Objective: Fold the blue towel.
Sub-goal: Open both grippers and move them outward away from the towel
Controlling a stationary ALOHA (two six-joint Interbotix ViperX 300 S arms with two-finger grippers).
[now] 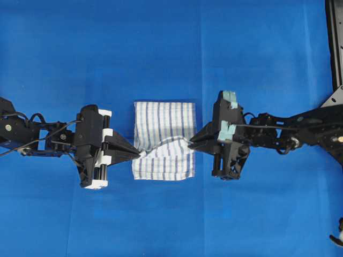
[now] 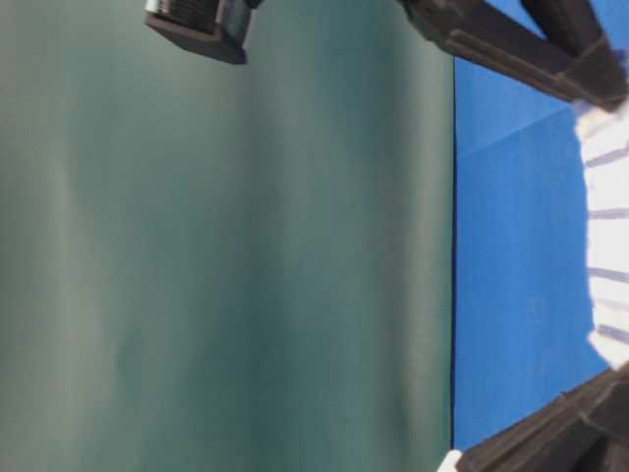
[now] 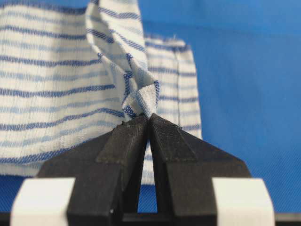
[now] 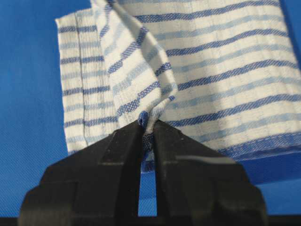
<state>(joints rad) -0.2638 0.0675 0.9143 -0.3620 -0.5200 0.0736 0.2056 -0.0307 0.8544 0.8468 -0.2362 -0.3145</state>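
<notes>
Pinching blue towel point(image 1: 163, 140) edges – L gripper point(image 1: 140, 154), R gripper point(image 1: 188, 143)

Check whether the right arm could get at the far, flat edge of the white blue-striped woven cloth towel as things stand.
Probably not freely: the right gripper is shut on a pinched fold of the white blue-striped woven cloth towel, as is the left gripper opposite. The towel's far edge lies uncovered, but reaching it means letting go first.
</notes>
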